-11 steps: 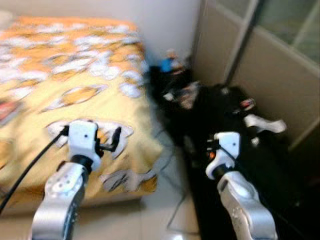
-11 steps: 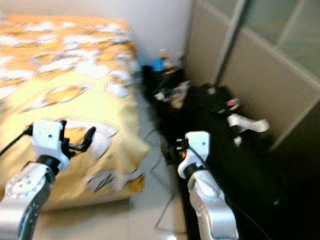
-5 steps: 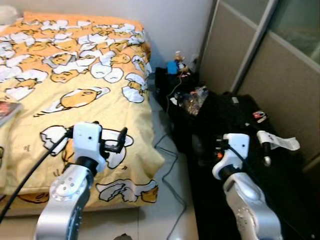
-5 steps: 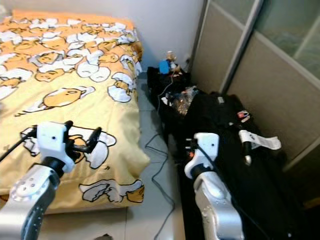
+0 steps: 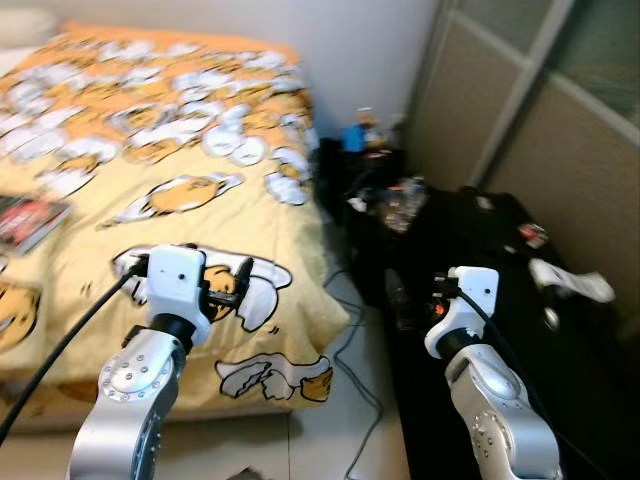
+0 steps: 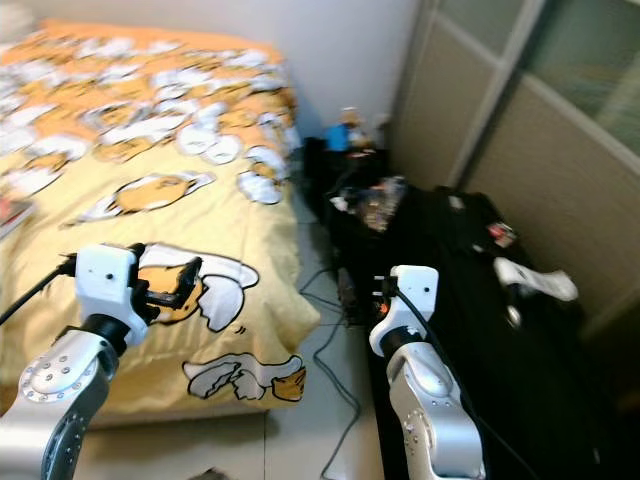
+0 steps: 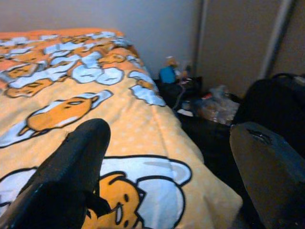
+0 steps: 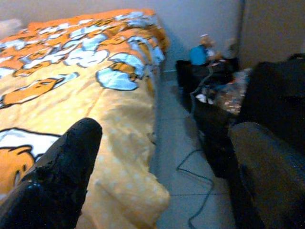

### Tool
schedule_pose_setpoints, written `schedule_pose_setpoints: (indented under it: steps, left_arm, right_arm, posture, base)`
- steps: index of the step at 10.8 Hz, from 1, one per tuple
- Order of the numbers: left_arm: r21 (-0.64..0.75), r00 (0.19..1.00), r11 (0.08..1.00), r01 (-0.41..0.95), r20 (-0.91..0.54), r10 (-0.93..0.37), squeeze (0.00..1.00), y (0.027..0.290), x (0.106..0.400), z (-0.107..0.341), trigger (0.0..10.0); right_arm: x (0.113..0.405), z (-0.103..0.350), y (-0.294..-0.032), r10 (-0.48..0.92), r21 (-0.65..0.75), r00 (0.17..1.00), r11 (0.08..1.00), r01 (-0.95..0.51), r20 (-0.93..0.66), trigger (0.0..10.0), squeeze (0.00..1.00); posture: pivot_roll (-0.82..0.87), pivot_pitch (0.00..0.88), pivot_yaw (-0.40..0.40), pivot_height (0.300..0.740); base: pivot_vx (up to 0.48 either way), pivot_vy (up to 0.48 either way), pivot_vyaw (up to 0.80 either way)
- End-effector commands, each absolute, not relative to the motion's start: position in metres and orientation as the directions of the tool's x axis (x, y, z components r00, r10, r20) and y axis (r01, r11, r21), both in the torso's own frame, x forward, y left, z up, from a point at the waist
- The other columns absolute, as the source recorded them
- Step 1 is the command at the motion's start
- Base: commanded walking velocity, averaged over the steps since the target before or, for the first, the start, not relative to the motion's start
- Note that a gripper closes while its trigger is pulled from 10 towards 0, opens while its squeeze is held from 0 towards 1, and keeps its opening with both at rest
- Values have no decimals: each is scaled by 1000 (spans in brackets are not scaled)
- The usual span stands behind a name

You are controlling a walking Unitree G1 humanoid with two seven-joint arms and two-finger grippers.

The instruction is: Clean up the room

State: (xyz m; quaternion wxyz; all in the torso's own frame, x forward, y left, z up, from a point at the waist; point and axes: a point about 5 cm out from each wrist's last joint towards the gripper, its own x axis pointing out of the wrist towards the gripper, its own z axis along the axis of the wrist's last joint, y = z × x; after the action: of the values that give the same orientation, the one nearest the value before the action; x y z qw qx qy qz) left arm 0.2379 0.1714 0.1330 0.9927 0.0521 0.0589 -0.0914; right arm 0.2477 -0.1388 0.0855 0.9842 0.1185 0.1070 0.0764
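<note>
Scanning the room, I am judging that nothing is picked yet: the left gripper [image 7: 167,157] and right gripper [image 8: 164,157] are both hanging wide open and empty. Next I am considering the book [image 5: 30,222] lying on the bed [image 5: 150,130]. Cables [image 6: 335,345] and black luggage [image 5: 520,290] are narrowing the floor aisle.

A bed [image 5: 120,190] is covered by a yellow-orange spread printed with white and orange cartoon figures. A pale wall [image 5: 340,50] is seen behind it. Beige sliding panels [image 5: 560,130] with a grey frame are seen along the right. The floor [image 5: 330,420] between the bed and the panels is laid with pale tiles.
</note>
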Motion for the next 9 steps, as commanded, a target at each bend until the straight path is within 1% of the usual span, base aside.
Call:
schedule_pose_setpoints:
  steps: [1,7,9]
  left_arm:
    - [92,972,974,207,-133,-194,0,167,240,133,10000]
    - [99,969,974,205,-161,-187,0,169,242,129,10000]
    - [97,967,973,207,-169,-189,0,168,241,127,10000]
  right_arm:
    - [249,84,-144,161,251,965,962,-106,-209,10000,0]
    - [253,84,-145,161,262,964,960,-103,-212,10000,0]
    - [253,82,-147,139,246,964,966,-81,-227,10000,0]
  posture:
    - [62,0,-32,740]
    - [62,0,-35,740]
    - [59,0,-31,740]
  base:
    - [0,341,0]
    - [0,342,0]
    - [0,345,0]
